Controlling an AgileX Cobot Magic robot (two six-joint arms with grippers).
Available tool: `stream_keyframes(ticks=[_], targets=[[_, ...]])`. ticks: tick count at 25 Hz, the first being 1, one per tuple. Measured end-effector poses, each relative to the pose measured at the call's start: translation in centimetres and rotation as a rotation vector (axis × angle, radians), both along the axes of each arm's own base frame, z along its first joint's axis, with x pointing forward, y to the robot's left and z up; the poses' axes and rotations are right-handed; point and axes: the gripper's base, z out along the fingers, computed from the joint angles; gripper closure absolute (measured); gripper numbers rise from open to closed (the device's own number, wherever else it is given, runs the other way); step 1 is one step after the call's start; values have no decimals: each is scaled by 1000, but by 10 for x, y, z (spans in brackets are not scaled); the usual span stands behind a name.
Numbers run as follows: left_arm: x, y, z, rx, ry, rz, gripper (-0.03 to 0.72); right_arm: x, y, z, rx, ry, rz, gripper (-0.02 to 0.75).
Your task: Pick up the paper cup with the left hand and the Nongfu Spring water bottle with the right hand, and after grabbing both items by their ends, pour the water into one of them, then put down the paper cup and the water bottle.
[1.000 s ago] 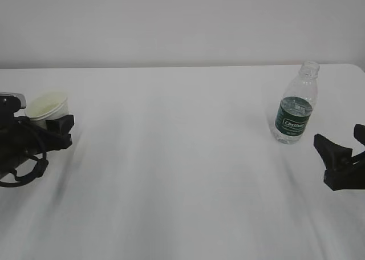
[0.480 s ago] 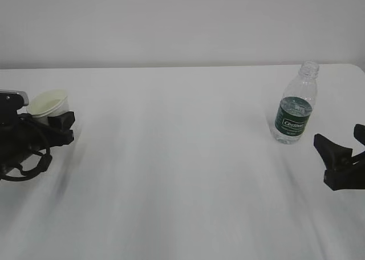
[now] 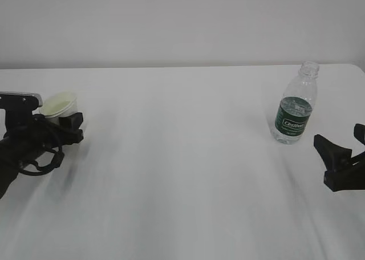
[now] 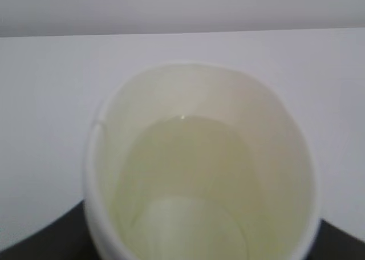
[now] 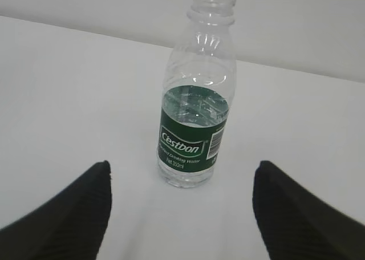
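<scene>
The white paper cup point(image 3: 57, 105) sits between the fingers of my left gripper point(image 3: 67, 122), which is shut on it and holds it above the table at the left. In the left wrist view the paper cup point(image 4: 199, 157) fills the frame, showing its pale cream-yellow inside; dark fingers point(image 4: 40, 240) show at the bottom corners. Whether the cup holds water I cannot tell. The capless Cestbon water bottle point(image 3: 295, 114) stands upright at the right, with water point(image 5: 197, 109) up to the top of its green label. My right gripper point(image 3: 337, 135) is open just in front of the bottle point(image 5: 197, 129), apart from it.
A white table point(image 3: 182, 174) runs to a pale wall at the back. Its right back corner lies just behind the bottle.
My left gripper has carried the paper cup to the right. The right gripper and the bottle have not moved.
</scene>
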Motion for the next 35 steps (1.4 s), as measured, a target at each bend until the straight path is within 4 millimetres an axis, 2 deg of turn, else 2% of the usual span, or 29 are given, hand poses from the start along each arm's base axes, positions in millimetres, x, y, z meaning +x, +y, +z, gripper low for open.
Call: stream_keyframes(ticks=[7,15,24,29,35], targets=[[13,-2,-8,-1,-15,0,260,0,0,0,-5,-1,1,150],[16,-3,-11,-5,-30,-1,258,0,0,-4,-8,19,2,150],[16,-3,-11,-5,-29,-1,109,0,0,-5,-8,22,2,150],[15,-4,-12,-26,-19,-12,78,0,0,-5,-8,22,2,150],[-4,-1,-13,-70,43,-3,69,0,0,-5,-8,22,2,151]])
